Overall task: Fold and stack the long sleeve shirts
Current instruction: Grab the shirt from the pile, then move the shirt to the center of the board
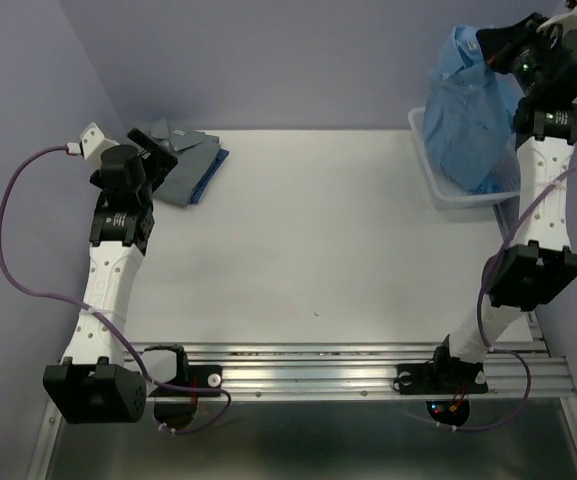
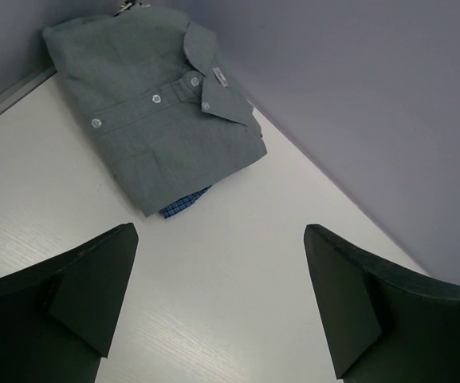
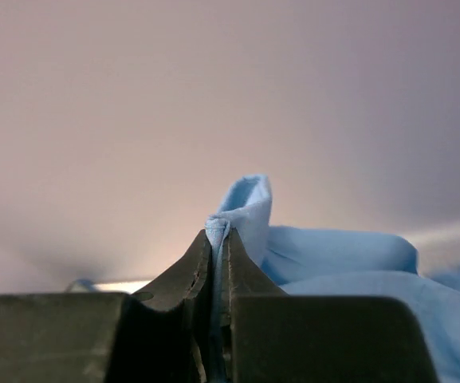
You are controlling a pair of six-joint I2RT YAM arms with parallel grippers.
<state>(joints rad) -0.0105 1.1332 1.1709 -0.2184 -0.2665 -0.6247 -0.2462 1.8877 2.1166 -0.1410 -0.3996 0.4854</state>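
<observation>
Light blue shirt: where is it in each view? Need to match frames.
Top external: upper right, the light blue shirt hangs over the white basket.
Left wrist: not in it.
Right wrist: centre to lower right, the shirt has a fold pinched between shut fingers.
Shared landmark: the right gripper clamping it.

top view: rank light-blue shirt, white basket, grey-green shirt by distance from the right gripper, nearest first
1. light-blue shirt: pinched in the right gripper, far right, hanging down.
2. white basket: right side, under the hanging shirt.
3. grey-green shirt: folded, far left, clearly the farthest.
</observation>
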